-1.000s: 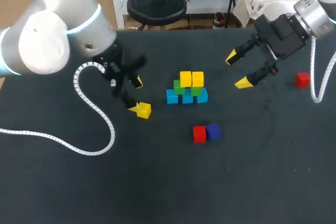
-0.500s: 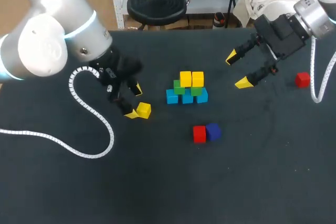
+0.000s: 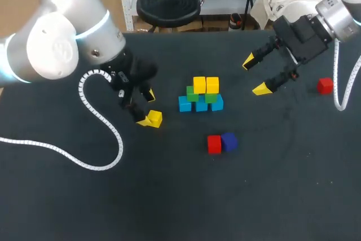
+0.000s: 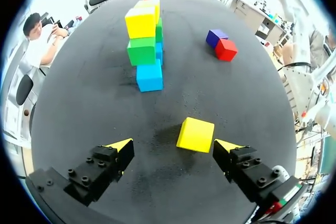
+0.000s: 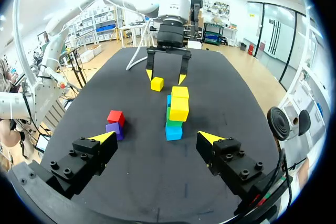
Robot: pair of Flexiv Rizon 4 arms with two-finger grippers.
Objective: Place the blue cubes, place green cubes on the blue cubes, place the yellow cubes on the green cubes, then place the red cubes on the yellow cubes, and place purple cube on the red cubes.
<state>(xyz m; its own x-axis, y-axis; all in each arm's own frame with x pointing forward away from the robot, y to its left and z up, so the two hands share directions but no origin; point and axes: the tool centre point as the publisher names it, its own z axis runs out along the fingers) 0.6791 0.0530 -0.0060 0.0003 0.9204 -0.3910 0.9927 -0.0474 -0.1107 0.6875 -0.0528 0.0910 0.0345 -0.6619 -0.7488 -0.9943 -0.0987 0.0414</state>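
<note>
A: The table [image 3: 254, 196] is black, matte and faintly speckled. A white ribbed cable [image 3: 101, 118] loops across it below the left arm [image 3: 62, 43].

B: The left gripper [image 3: 145, 108] is low over the surface with its fingers spread wide and nothing clamped. The loose yellow cube [image 3: 154, 118] lies on the table between them, off-centre, just beside one yellow tip. Contact cannot be told.

A: The right gripper [image 3: 255, 74] hangs above the table to the stack's right. It is just as wide open, and it is empty.

B: The stack [image 3: 201, 95] sits mid-table. Three blue cubes [image 3: 185, 104] sit in a row, with two green cubes [image 3: 193, 95] on them and two yellow cubes [image 3: 199, 84] on top. All are plain, flat-faced and sharp-edged.

A: Only the head view shows the row's full width. The left wrist view sees it end-on, as a single column ahead of the fingers. The right wrist view catches the left gripper face-on, straddling its cube beyond the stack.

B: A red cube [image 3: 214, 144] and the purple cube [image 3: 229, 141] touch side by side on the table, near the stack. The far red cube [image 3: 324, 86] sits alone, well apart, beyond the right gripper.
</note>
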